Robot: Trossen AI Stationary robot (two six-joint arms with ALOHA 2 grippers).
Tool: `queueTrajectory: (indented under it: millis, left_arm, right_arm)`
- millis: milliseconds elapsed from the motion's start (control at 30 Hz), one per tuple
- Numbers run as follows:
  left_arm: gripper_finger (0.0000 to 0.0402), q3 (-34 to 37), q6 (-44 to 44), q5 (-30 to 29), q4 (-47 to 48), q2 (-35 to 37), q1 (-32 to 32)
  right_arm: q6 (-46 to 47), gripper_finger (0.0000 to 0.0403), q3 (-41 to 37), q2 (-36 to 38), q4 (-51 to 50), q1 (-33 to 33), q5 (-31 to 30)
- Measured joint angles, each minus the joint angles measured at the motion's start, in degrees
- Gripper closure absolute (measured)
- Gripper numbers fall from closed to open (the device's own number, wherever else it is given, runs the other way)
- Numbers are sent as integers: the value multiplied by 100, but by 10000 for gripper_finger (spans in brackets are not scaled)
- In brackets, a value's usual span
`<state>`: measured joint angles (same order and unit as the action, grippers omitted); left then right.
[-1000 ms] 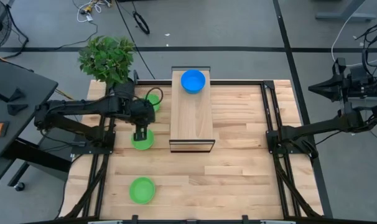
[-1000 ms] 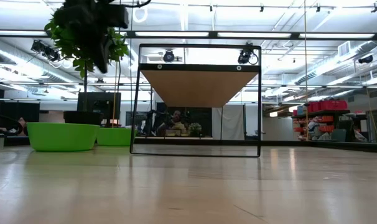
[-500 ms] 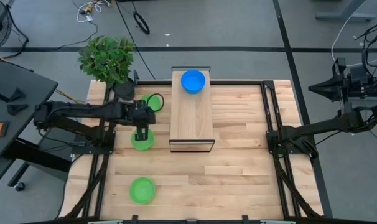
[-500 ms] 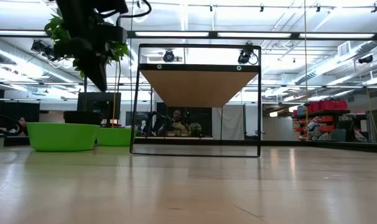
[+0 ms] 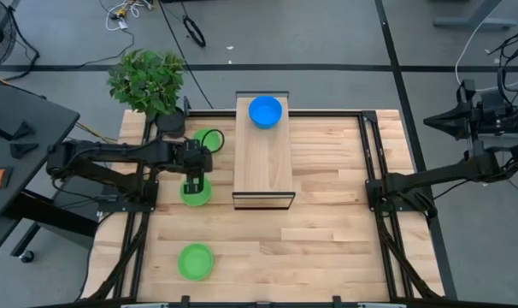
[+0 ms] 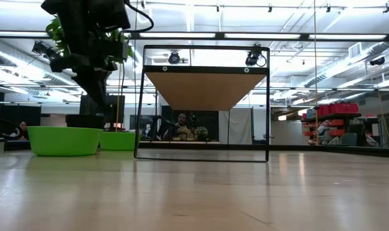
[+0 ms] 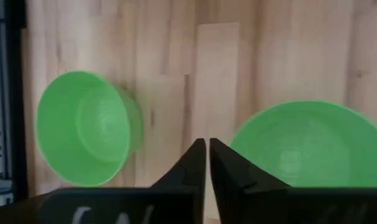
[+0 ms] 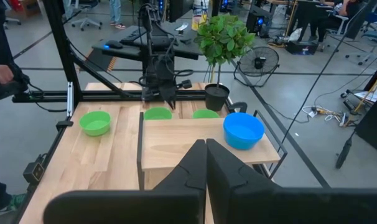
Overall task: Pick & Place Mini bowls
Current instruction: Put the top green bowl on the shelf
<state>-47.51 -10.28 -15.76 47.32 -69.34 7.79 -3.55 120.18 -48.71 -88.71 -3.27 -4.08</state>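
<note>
Since a second ago, the left gripper [image 5: 194, 181] has come lower over the middle green bowl [image 5: 196, 193], as the low view shows, and it now hangs just above that bowl's rim. Its fingers [image 7: 200, 163] look almost together, with only a thin gap, and they hold nothing. I think it is getting ready to pick this bowl up, but the fingers must spread first. A second green bowl [image 5: 209, 140] sits near the plant [image 5: 146, 79], and a third green bowl [image 5: 195, 261] sits at the near end of the surface [image 5: 327, 222]. One blue bowl [image 5: 265, 111] rests on top of the wooden shelf [image 5: 263, 162]. The right gripper [image 8: 206, 149] waits at the right edge, fingers together and empty.
</note>
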Motion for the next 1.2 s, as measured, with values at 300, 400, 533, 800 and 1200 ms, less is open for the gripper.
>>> queueTrajectory:
  millis: [300, 400, 533, 800, 1200]
  left_arm:
    - [293, 26, -759, -220, -243, 0, 527]
    - [283, 26, -842, -239, -285, 0, 737]
    - [275, 26, -842, -166, -346, 0, 922]
    - [265, 233, -842, -135, -940, -2, 1191]
    - [264, 884, -1088, -222, -1440, -48, 1500]
  right_arm:
    - [0, 396, 0, 0, 0, 0, 0]
    - [0, 396, 0, 0, 0, -1, 0]
    - [0, 396, 0, 0, 0, 0, 0]
    - [0, 396, 0, 0, 0, 0, 0]
    - [0, 396, 0, 0, 0, 0, 0]
